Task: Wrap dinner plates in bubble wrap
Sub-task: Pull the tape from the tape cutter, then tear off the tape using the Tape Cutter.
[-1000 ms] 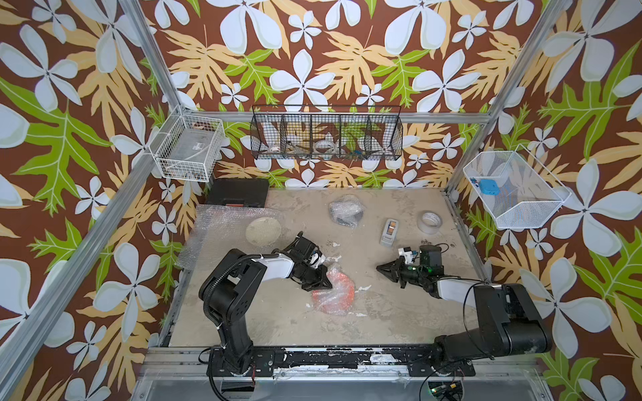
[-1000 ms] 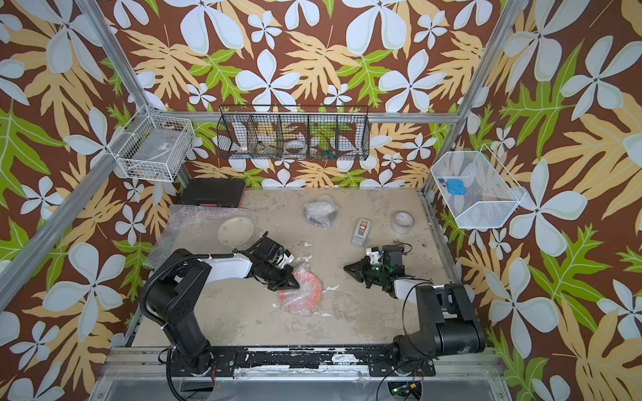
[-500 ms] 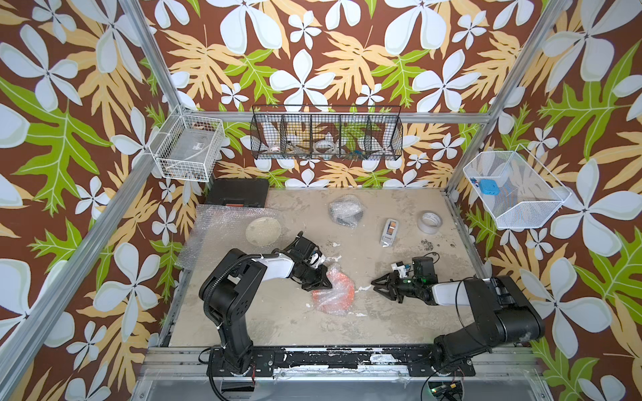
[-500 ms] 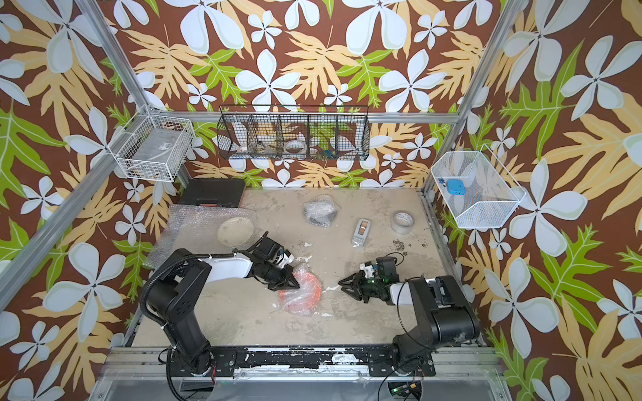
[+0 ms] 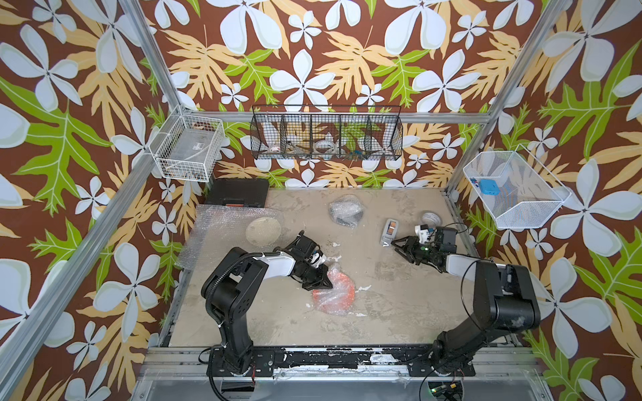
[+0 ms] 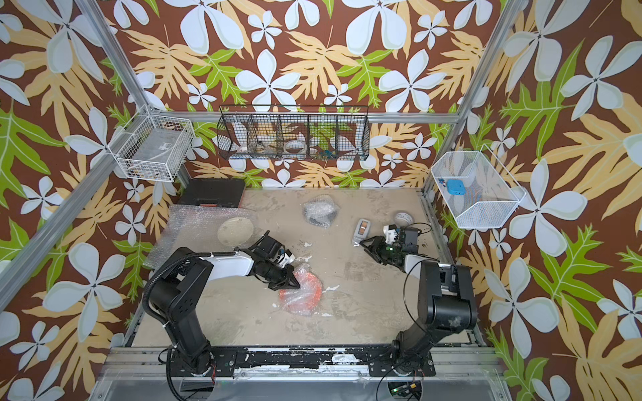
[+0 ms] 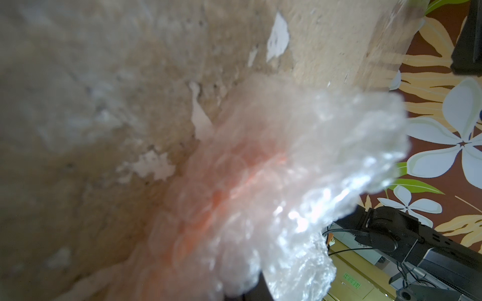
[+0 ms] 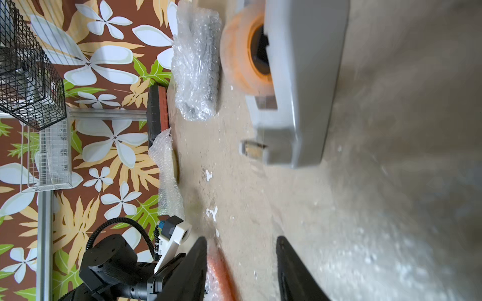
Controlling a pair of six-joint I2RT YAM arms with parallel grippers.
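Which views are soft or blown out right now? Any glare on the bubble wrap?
Left wrist: bubble wrap over the orange plate sits close to the lens, out of focus, with bright glare spots. Right wrist: tape dispenser soft, table smeared; wrapped bundle crisp. Both top views: sharp, evenly lit.

Brown walls (image 5: 347,41) with big white flowers and green leaves. Sandy, scuffed tabletop (image 5: 399,295). Black wire basket (image 5: 392,135) on the far wall, white wire basket (image 5: 187,163) left, white mesh basket (image 5: 521,213) right.
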